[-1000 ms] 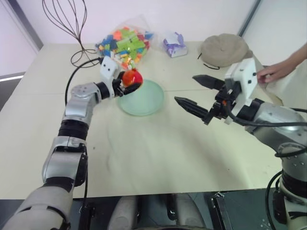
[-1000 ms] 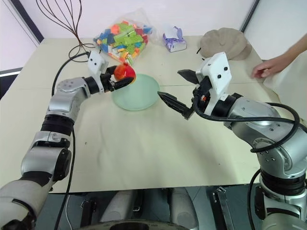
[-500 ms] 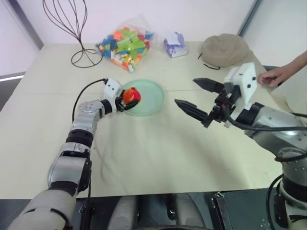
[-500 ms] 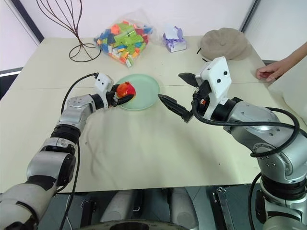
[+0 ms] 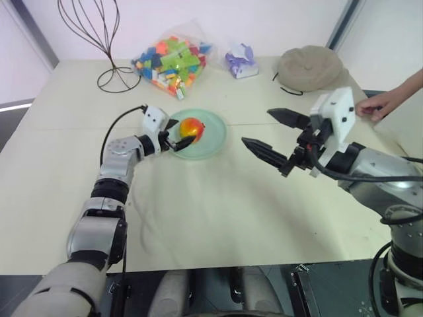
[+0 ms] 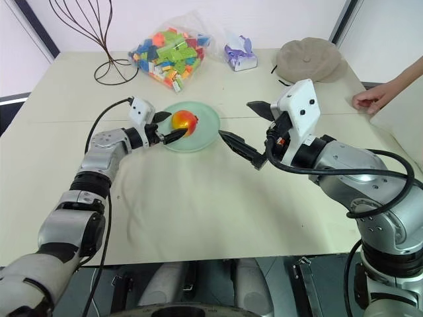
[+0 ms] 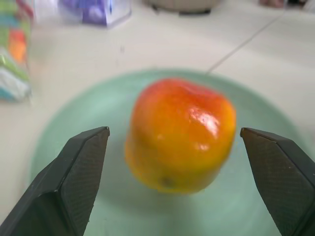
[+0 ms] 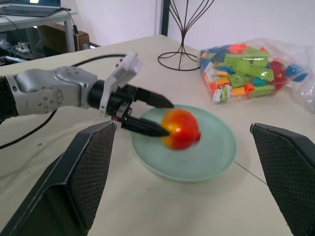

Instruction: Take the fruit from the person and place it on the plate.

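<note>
The fruit point(image 7: 179, 135), glossy red-orange with yellow patches, rests on the left part of the pale green plate point(image 5: 210, 142). My left gripper point(image 5: 182, 133) lies level at the plate's left side. It is open, one finger on each side of the fruit, with a gap on both sides. My right gripper point(image 5: 256, 126) hovers open and empty to the right of the plate, pointing toward it. The person's hand point(image 5: 375, 104) rests at the table's far right edge.
A bag of coloured blocks point(image 5: 173, 56) lies behind the plate. A wire stand point(image 5: 117, 80) is at the back left, a small tissue pack point(image 5: 240, 61) at the back middle and a tan cap point(image 5: 309, 67) at the back right.
My left gripper came down to the plate with the fruit, then opened and let it go; the fruit now sits on the plate. The right arm stayed put.
</note>
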